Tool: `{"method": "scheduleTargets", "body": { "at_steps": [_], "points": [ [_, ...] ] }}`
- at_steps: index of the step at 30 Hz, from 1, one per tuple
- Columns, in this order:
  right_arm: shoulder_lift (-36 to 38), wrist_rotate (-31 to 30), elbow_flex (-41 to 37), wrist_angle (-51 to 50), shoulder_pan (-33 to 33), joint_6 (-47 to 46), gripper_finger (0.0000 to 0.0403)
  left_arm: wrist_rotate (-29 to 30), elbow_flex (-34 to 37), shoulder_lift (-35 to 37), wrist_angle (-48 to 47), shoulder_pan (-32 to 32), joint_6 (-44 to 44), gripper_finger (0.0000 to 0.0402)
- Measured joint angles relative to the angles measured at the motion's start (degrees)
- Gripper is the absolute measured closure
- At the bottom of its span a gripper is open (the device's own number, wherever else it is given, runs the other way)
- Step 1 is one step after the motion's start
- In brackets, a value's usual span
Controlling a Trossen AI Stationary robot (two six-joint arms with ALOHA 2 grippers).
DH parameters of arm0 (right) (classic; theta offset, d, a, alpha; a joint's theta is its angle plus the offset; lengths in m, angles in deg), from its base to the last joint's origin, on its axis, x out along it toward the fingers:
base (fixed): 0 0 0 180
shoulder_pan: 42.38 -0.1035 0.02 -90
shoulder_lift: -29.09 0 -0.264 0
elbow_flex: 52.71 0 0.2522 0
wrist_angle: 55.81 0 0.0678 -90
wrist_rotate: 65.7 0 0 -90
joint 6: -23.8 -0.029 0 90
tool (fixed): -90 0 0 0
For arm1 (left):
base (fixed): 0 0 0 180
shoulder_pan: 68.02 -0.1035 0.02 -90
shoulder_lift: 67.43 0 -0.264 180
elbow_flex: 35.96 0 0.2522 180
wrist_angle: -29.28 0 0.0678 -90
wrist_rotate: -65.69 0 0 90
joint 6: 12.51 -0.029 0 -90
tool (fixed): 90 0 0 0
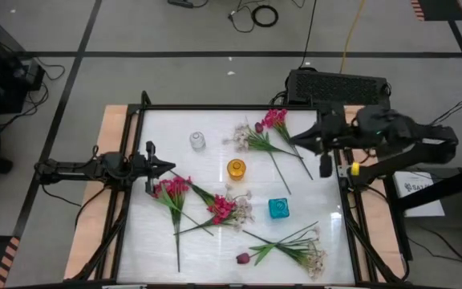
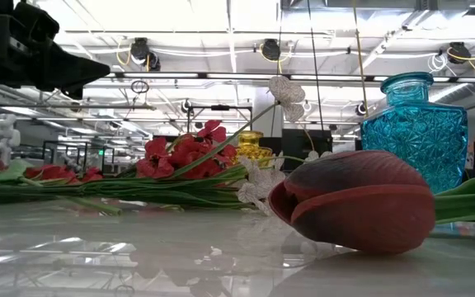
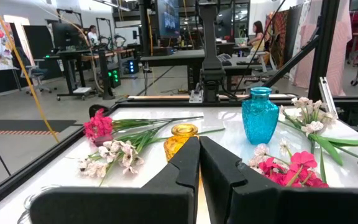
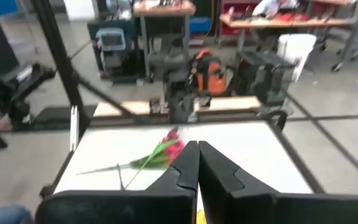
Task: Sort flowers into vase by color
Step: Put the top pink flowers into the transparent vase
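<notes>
Flowers lie flat on the white table in three loose groups. At the far side are magenta blossoms [image 1: 275,119] and white blossoms [image 1: 241,133]. In the middle are magenta sprigs [image 1: 172,188] [image 1: 221,209]. At the near side lie a maroon tulip bud [image 1: 243,258] [image 2: 357,202] and white blossoms [image 1: 315,257]. My left gripper [image 1: 169,167] [image 3: 199,150] is shut, raised above the table's left part and pointing right. My right gripper [image 1: 297,144] [image 4: 197,155] is shut above the far bunch's stems and points left.
Three small vases stand upright mid-table: clear glass [image 1: 197,141], yellow [image 1: 237,169] [image 3: 182,138] and teal [image 1: 278,209] [image 3: 260,115] [image 2: 415,128]. A black frame [image 1: 215,107] rims the table. People sit at desks in the room beyond.
</notes>
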Motion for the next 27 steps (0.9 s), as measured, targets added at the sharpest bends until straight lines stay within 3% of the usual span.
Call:
{"method": "scheduleTargets", "body": {
  "at_steps": [8,18,22,27],
  "points": [
    [-0.33,-0.03,-8.82,6.75,-4.21,0.42,0.0403,0.00,0.01,0.01,0.00,0.00,0.00,0.0381],
    [0.70,-0.52,-20.98,16.05,-4.74,-1.05,0.0403,0.05,0.01,0.01,0.06,0.00,0.18,0.0381],
    [0.62,-0.52,-25.10,20.86,-4.74,-1.05,0.0403,0.22,0.02,-0.01,1.39,-0.01,8.09,0.0381],
    [0.61,-3.18,-27.07,24.96,-4.68,-0.29,0.0403,0.59,0.01,-0.05,3.56,0.00,8.99,0.0381]
  ]
}}
